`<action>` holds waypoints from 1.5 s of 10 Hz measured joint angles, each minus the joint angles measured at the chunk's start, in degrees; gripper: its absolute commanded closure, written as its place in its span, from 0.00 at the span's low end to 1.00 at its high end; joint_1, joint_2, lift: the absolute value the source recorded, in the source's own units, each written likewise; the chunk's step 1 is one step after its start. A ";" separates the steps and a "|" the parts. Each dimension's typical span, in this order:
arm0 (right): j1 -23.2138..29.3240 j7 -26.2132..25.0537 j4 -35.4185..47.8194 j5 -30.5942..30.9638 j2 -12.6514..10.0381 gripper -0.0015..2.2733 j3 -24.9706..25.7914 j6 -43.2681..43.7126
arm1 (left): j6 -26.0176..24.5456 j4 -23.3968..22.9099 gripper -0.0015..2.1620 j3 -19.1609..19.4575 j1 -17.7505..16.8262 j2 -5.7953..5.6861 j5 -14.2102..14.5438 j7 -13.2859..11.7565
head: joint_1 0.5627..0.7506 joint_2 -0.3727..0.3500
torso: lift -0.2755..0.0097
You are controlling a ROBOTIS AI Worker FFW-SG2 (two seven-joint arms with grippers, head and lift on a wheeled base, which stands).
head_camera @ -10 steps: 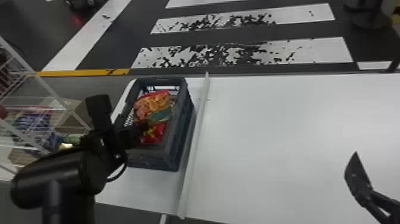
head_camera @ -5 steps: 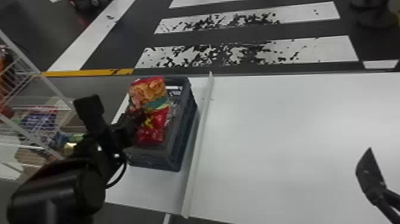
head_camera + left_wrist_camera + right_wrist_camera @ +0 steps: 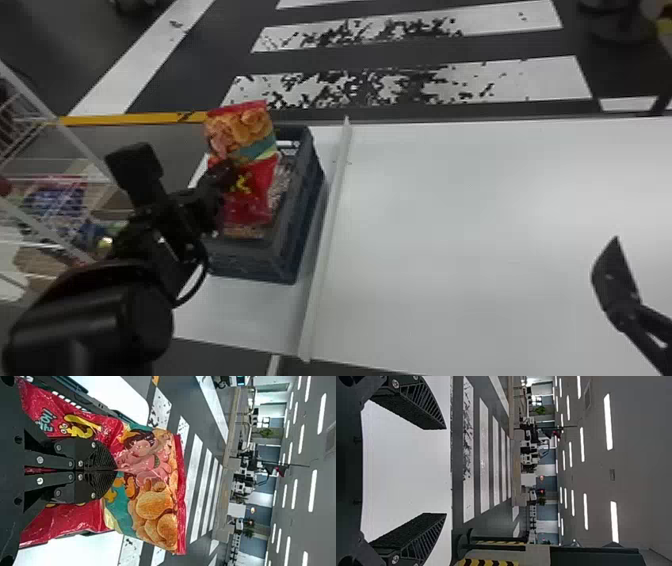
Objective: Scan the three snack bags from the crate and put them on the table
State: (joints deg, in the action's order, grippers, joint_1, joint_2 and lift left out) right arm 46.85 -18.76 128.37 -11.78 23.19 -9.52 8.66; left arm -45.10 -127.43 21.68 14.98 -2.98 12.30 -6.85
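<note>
In the head view, the black two-fingered left gripper holds a glossy red snack bag with orange chips and a teal band printed on it, tilted above the dark blue-grey plastic crate. The bag's lower end overlaps the crate opening, so a sideways move made too soon could catch it on the rim; the long raised white strip between crate and open white table might snag a low carry too. Inside the crate lies brownish and pale printed packaging, perhaps more than one bag, though the shadow makes counting unsure; rubbing against the lifted bag could drag it along. In the left wrist view, the fingers are clamped together on the bag's middle, with film spreading either side; the pinch is narrow, so the bag could pivot or slip, and the fingers may mask the code when scanned. In the right wrist view, the right gripper has its fingers wide apart, nothing between them.
</note>
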 measured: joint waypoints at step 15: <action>-1.00 -0.93 2.06 0.75 -0.46 0.04 0.04 2.48 | 0.55 -8.47 0.98 -34.71 7.00 2.59 -17.83 -15.75 | 0.70 0.19 | 0.64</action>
State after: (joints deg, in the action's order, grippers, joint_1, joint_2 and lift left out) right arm 45.85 -19.69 130.43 -11.02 22.74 -9.48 11.14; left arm -44.55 -135.90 -13.02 21.98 -0.40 -5.52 -22.61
